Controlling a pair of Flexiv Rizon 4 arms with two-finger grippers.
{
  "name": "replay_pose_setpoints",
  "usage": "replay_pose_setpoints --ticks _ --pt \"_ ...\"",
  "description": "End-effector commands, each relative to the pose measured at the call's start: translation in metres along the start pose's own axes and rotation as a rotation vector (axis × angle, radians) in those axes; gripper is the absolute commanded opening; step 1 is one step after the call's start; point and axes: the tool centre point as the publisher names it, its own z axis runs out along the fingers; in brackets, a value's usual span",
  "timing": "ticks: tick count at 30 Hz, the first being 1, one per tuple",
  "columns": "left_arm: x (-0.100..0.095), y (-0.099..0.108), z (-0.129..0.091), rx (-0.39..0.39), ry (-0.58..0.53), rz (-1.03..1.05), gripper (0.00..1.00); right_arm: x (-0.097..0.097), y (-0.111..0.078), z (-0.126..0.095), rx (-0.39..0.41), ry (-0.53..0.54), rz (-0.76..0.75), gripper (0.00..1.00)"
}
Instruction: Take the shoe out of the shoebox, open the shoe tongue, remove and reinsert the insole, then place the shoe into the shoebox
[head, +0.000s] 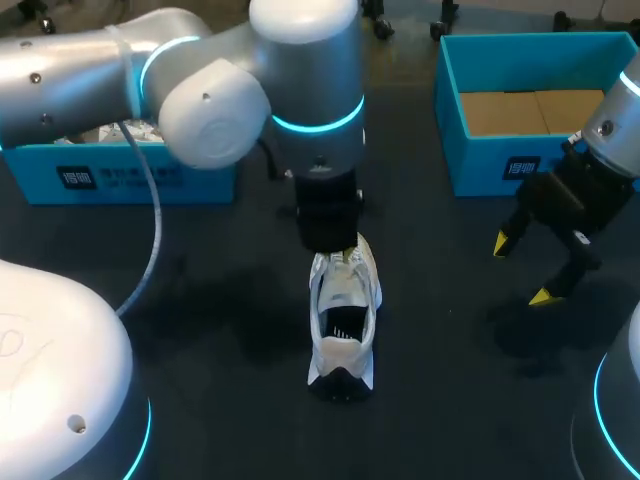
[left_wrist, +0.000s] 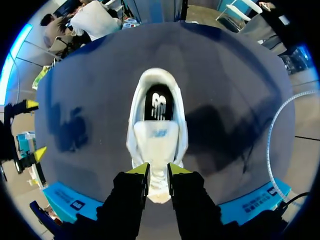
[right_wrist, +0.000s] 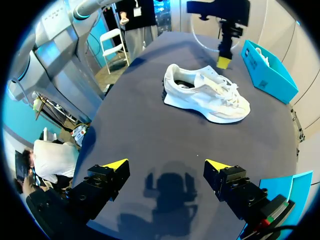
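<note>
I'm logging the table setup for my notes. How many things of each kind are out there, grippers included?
White shoes: 2
Blue boxes: 2
Grippers: 2, the left gripper and the right gripper
Total: 6

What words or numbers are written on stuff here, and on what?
Left shoebox: dark label with white print on its front, too blurred to read.
Right shoebox: same kind of label, too blurred.
Shoe: a white logo on the black insole, a blue mark on the tongue; no readable words.
No readable numbers anywhere.
</note>
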Motion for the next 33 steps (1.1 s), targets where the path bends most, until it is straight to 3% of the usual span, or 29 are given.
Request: replay_pose_setpoints --ticks 1,9,18,26,29,33 --pt "-0.002 -0.013 0.021 0.02 0.011 0.017 0.28 0.0 0.0 0.001 0.003 0.0 0.0 1.0" --pt "0.0 -0.033 0.05 0.071 0.046 0.035 0.29 0.0 0.0 0.001 0.003 0.0 0.0 1.0" --pt "0.002 -0.029 0.028 0.048 0.007 0.032 0.33 0.0 0.0 0.001 0.003 0.0 0.0 1.0" --pt "-0.003 -0.038 0.06 0.096 0.05 0.022 0.4 0.0 0.0 0.001 0.003 0.0 0.0 1.0" --pt "-0.001 -0.04 0.049 0.088 0.029 0.019 0.4 0.0 0.0 0.001 0.003 0.0 0.0 1.0" --pt "0.006 -0.047 0.015 0.02 0.001 0.003 0.42 0.0 0.0 0.001 0.003 0.0 0.0 1.0"
